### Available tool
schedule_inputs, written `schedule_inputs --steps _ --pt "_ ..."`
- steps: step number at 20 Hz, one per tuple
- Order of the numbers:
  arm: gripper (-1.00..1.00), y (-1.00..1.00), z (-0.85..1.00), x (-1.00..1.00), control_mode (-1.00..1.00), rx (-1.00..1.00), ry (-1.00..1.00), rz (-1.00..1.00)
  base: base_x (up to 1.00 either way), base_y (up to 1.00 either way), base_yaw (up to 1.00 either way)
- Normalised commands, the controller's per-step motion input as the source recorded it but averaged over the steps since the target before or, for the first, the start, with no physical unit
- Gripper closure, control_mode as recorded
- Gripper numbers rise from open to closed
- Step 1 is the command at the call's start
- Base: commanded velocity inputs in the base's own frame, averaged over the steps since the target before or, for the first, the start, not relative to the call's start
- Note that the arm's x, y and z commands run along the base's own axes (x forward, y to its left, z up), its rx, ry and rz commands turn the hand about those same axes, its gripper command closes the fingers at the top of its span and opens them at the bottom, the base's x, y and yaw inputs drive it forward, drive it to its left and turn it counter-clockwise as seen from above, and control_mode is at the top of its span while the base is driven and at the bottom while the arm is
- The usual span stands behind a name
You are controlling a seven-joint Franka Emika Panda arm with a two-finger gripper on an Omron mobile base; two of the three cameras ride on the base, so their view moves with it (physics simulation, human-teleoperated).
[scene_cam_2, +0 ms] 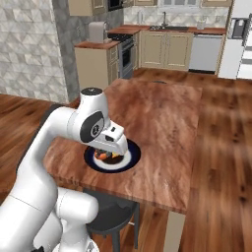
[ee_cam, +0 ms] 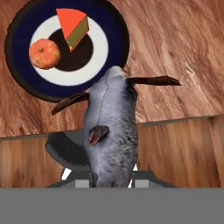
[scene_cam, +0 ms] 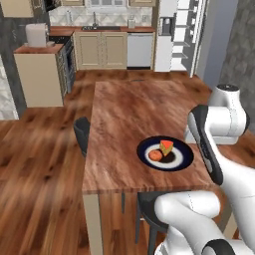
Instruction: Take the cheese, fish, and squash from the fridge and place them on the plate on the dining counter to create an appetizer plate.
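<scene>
Gripper (ee_cam: 111, 177): bottom centre of the hand view, jaws closed on the fish.
Fish (ee_cam: 111, 131): grey, fins spread to both sides, upright in the middle of the hand view, above the counter edge and a dark stool (ee_cam: 65, 148).
Plate (scene_cam: 184, 158): lower right of the left base view, near the counter's near edge.
Cheese (scene_cam: 166, 147): on the plate, upper part.
Squash (scene_cam: 155, 155): on the plate, just beside the cheese.
Counter (scene_cam: 124, 119): centre of both base views.
Fridge (scene_cam: 169, 35): top right of the left base view, door open.
</scene>
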Motion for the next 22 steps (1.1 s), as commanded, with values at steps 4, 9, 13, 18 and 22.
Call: schedule_inputs --steps 4,9,13,18,22 --pt "1.00 0.00 -0.23 0.50 -1.00 0.00 0.00 0.00 0.00 0.00 0.00" --pt "1.00 0.00 -0.32 0.51 -1.00 0.00 0.00 0.00 0.00 0.00 0.00" --pt "1.00 -0.04 -0.39 0.33 -1.00 0.00 0.00 0.00 0.00 0.00 0.00" --pt "1.00 -0.04 -0.35 0.33 -1.00 0.00 0.01 0.00 0.00 0.00 0.00" --pt "1.00 0.00 -0.31 0.38 -1.00 0.00 0.00 0.00 0.00 0.00 0.00"
